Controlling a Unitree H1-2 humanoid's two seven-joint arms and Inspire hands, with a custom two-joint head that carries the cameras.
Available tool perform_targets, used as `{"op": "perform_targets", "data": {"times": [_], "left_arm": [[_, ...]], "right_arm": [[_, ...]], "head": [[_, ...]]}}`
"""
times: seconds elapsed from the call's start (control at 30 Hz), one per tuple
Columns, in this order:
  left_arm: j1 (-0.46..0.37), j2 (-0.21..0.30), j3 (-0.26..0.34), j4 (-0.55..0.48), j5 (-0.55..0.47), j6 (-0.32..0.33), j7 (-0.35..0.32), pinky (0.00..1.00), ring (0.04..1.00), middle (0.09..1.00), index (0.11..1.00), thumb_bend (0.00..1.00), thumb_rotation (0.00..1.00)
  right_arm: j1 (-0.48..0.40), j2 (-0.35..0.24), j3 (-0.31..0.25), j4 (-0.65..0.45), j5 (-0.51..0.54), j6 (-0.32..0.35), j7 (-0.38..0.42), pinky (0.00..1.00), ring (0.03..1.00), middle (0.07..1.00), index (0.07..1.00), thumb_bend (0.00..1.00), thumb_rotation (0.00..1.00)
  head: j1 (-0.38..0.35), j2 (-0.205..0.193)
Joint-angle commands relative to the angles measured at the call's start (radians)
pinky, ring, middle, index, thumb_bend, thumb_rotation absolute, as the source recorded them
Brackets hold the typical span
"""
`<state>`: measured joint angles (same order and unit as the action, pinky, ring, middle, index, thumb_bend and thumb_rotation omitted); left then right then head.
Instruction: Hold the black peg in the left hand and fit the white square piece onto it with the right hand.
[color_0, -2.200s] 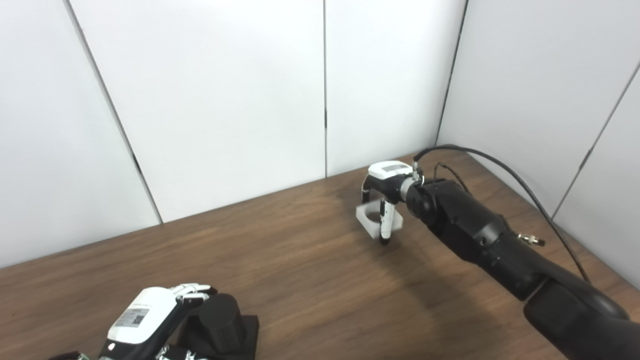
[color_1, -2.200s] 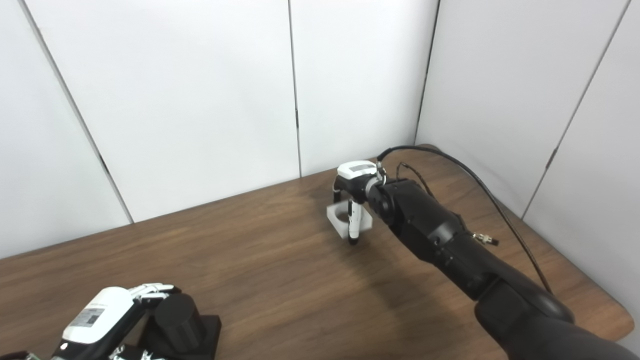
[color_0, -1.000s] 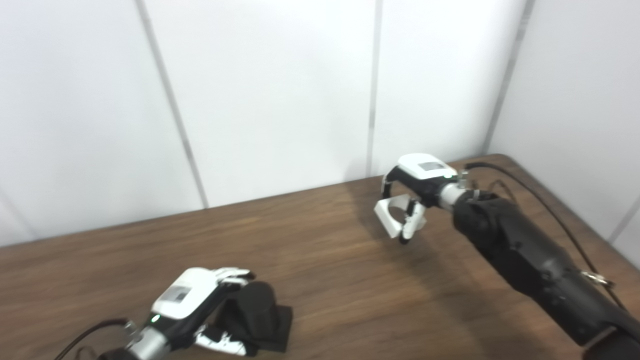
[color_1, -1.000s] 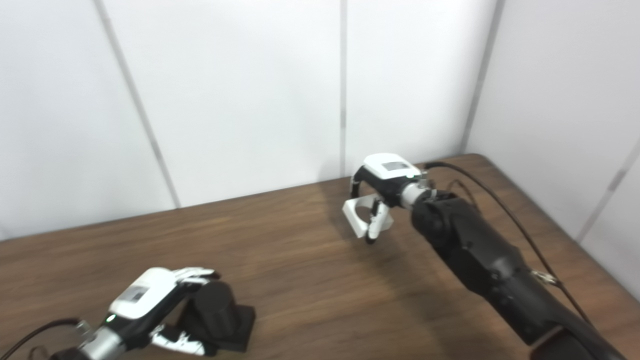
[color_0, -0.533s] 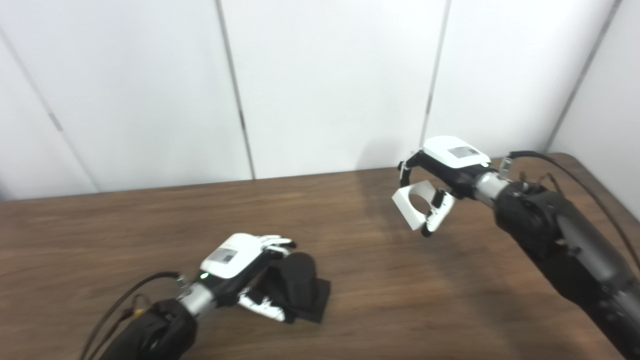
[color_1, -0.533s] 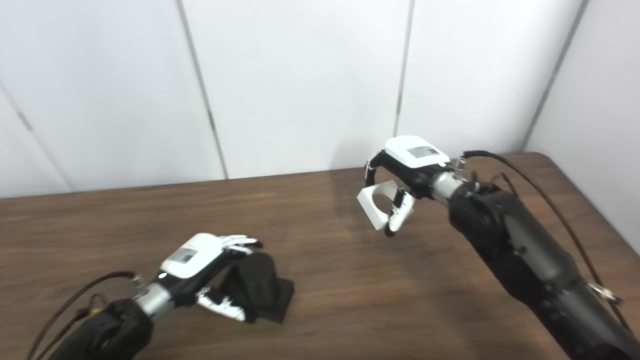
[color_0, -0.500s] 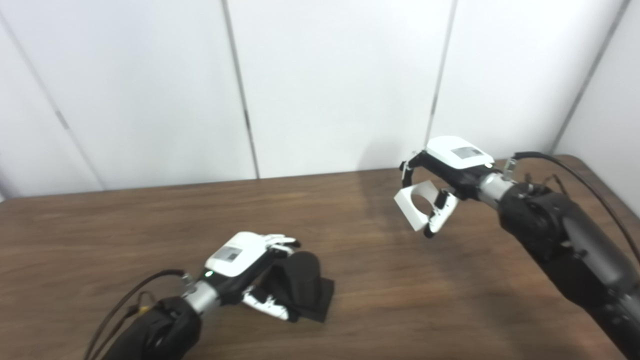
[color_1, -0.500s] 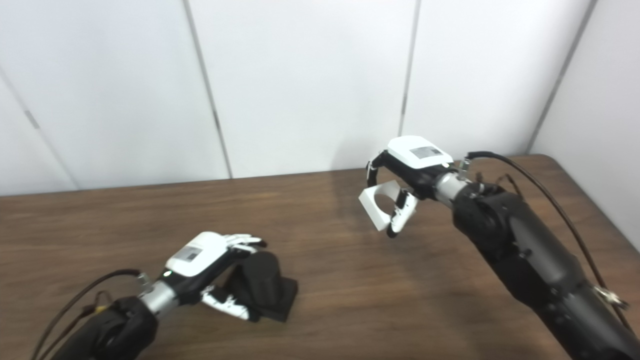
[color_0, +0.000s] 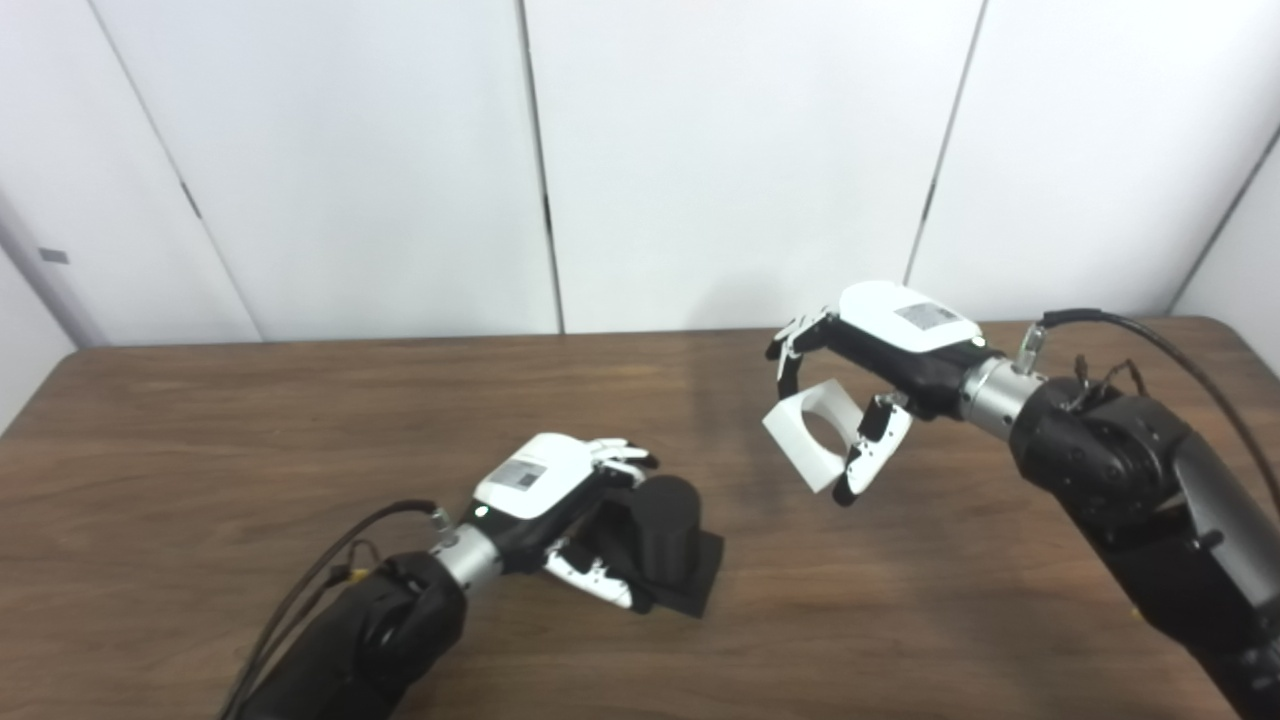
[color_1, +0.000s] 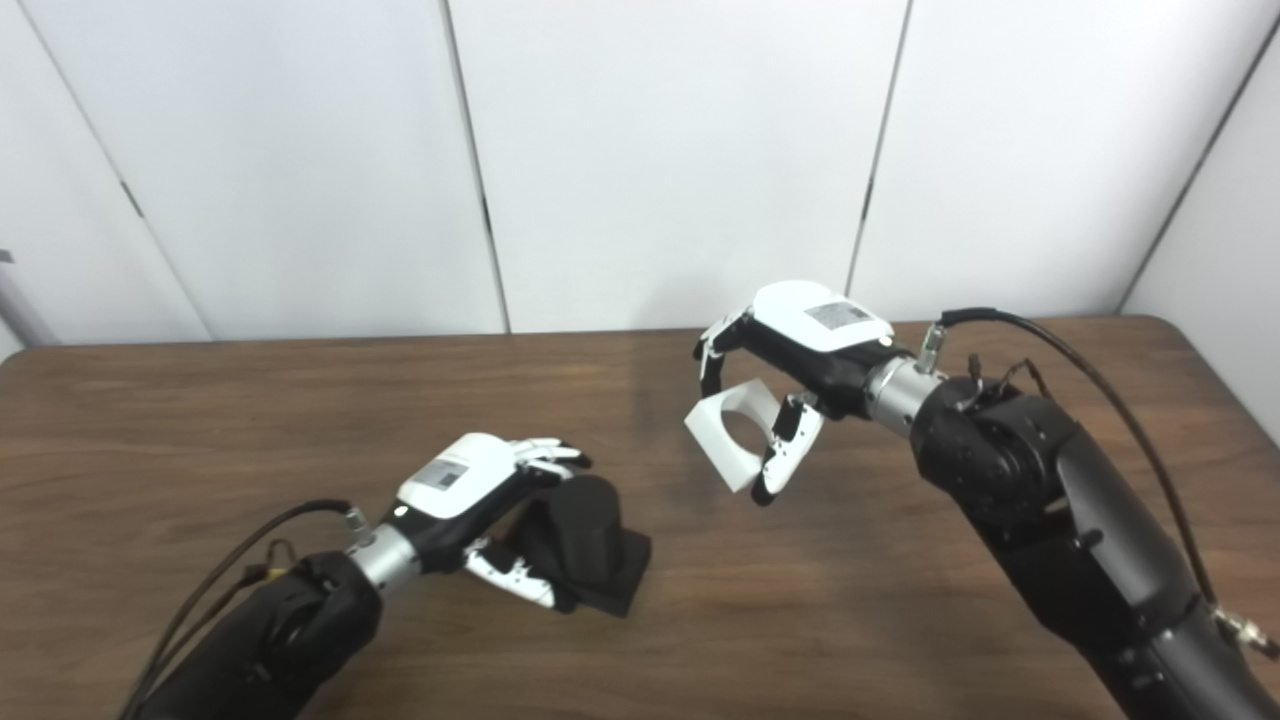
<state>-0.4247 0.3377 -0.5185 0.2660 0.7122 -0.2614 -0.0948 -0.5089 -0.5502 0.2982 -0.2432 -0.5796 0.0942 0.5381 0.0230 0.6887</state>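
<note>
Round-holed white square piece (color_0: 812, 432), cylindrical black peg (color_0: 664, 535)

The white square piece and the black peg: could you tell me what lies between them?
Only bare table separates white square piece from black peg, in both views.

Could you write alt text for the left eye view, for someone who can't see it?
Two robot arms reach over a brown table: the right robot hand holds a white square piece with a round hole in the air, while the left robot hand grips a black peg on its square base. Plain white panels stand behind.
</note>
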Motion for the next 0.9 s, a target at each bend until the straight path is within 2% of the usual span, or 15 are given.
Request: {"op": "perform_targets", "data": {"times": [0.0, 0.17, 0.43, 0.6, 0.87], "left_arm": [[0.018, 0.006, -0.036, 0.030, 0.062, 0.035, -0.055, 0.83, 0.893, 0.861, 0.489, 0.52, 0.07], [0.015, 0.005, -0.042, 0.032, 0.065, 0.041, -0.055, 0.83, 0.897, 0.867, 0.489, 0.52, 0.07], [0.012, 0.003, -0.046, 0.036, 0.061, 0.048, -0.058, 0.85, 0.899, 0.865, 0.490, 0.52, 0.07], [0.011, 0.000, -0.048, 0.050, 0.060, 0.035, -0.038, 0.84, 0.893, 0.861, 0.489, 0.52, 0.07], [0.014, -0.002, -0.050, 0.040, 0.060, 0.044, -0.047, 0.85, 0.898, 0.865, 0.489, 0.52, 0.07]], "right_arm": [[-0.036, 0.012, -0.004, -0.047, 0.002, -0.031, -0.009, 0.81, 0.831, 0.767, 0.478, 0.52, 0.14], [-0.032, 0.056, 0.020, -0.101, -0.007, -0.012, 0.020, 0.84, 0.842, 0.773, 0.478, 0.52, 0.14], [-0.034, 0.114, 0.037, -0.113, -0.006, -0.019, 0.027, 0.85, 0.849, 0.774, 0.478, 0.52, 0.14], [-0.039, 0.135, 0.047, -0.114, -0.011, -0.018, 0.033, 0.86, 0.851, 0.775, 0.478, 0.52, 0.14], [-0.038, 0.148, 0.056, -0.103, -0.021, -0.032, 0.035, 0.85, 0.847, 0.774, 0.478, 0.52, 0.14]], "head": [[0.002, 0.000], [0.006, -0.001], [0.005, -0.001], [0.005, -0.001], [0.010, 0.005]]}}
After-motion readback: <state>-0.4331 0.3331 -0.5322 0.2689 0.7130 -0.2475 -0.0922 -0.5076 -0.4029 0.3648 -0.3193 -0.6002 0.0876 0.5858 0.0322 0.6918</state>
